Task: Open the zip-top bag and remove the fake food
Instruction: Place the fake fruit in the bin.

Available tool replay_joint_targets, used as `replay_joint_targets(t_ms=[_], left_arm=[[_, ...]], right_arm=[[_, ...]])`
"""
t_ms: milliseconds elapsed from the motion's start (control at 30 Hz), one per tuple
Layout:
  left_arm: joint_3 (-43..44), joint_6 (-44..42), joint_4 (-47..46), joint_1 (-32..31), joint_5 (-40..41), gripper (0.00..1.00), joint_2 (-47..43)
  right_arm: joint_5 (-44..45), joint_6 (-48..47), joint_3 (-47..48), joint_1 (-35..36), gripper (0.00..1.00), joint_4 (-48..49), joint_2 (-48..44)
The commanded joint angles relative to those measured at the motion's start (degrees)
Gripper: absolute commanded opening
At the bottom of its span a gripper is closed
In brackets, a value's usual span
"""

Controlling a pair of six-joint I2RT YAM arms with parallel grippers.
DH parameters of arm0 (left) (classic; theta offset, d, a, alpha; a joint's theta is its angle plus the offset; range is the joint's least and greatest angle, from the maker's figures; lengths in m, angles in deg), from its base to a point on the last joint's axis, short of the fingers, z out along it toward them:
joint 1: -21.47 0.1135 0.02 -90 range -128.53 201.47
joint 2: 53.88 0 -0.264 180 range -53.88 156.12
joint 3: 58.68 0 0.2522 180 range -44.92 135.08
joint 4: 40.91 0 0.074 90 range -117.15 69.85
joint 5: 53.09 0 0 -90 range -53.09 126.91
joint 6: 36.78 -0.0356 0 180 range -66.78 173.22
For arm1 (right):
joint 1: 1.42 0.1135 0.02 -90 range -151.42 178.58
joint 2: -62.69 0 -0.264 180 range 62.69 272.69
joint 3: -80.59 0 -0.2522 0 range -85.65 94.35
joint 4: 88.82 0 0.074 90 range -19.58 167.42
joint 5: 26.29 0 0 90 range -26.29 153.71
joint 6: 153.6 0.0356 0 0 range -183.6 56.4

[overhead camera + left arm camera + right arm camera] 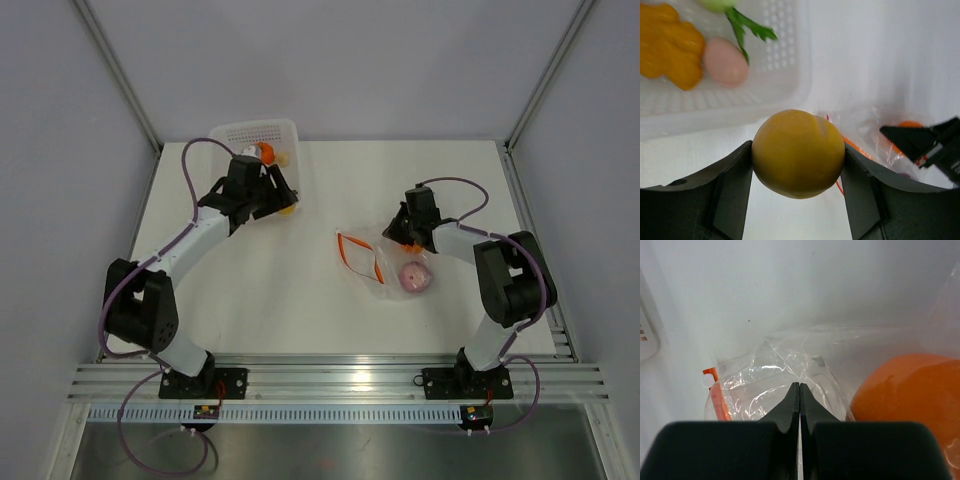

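Note:
The zip-top bag point(385, 262) lies crinkled at the table's middle right, its red-orange zipper strip point(356, 254) gaping toward the left. A pink onion-like piece point(415, 277) and an orange ball point(910, 400) sit inside it. My right gripper point(799, 386) is shut, its tips pinching the clear film of the bag point(765, 380) beside the orange ball. My left gripper point(797, 170) is shut on a yellow-orange ball point(797, 154) of fake food, held above the table just in front of the basket's near wall. In the top view the left gripper point(285, 200) hangs at the basket's front right corner.
A white perforated basket point(232, 134) stands at the back left and holds a yellow lobed piece point(670, 47), a pale pink egg-like piece point(725, 61) and a green leafy sprig point(747, 27). Grey walls close in the table on three sides.

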Motion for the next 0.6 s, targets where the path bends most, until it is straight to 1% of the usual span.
replay_joint_targets(t_ms=[0, 33, 67, 133, 233, 267, 433, 567], left_arm=[[5.30, 2.41, -1.71, 5.17, 2.81, 0.43, -1.87], [7.49, 2.32, -1.00, 6.23, 2.81, 0.44, -1.34], [8.47, 2.23, -0.30, 7.11, 4.55, 0.44, -0.82], [10.14, 2.23, 1.28, 9.92, 4.92, 0.45, 1.20], [11.29, 2.58, 1.02, 13.44, 3.69, 0.47, 3.23], [11.99, 2.50, 0.68, 14.67, 3.34, 0.49, 3.67], [16.12, 1.09, 3.57, 16.26, 4.30, 0.52, 7.97], [16.92, 1.09, 3.66, 16.44, 4.13, 0.52, 9.91]], right_arm=[[-1.69, -0.26, -0.72, 0.17, 0.00, 2.34, -3.11], [-1.87, -0.18, -0.80, 0.17, 0.00, 2.35, -3.46], [-1.96, -0.09, -1.24, 0.08, 0.00, 2.69, -3.72], [-2.40, 0.26, -1.42, 0.08, 0.00, 2.96, -4.07], [-2.49, 0.18, -1.51, 0.08, 0.00, 3.49, -3.99], [-2.58, 0.18, -1.42, 0.08, 0.00, 3.49, -3.99], [-3.37, 0.44, -2.03, 0.08, 0.00, 4.10, -4.78], [-3.81, 0.53, -1.95, 0.08, 0.00, 4.37, -4.69]])
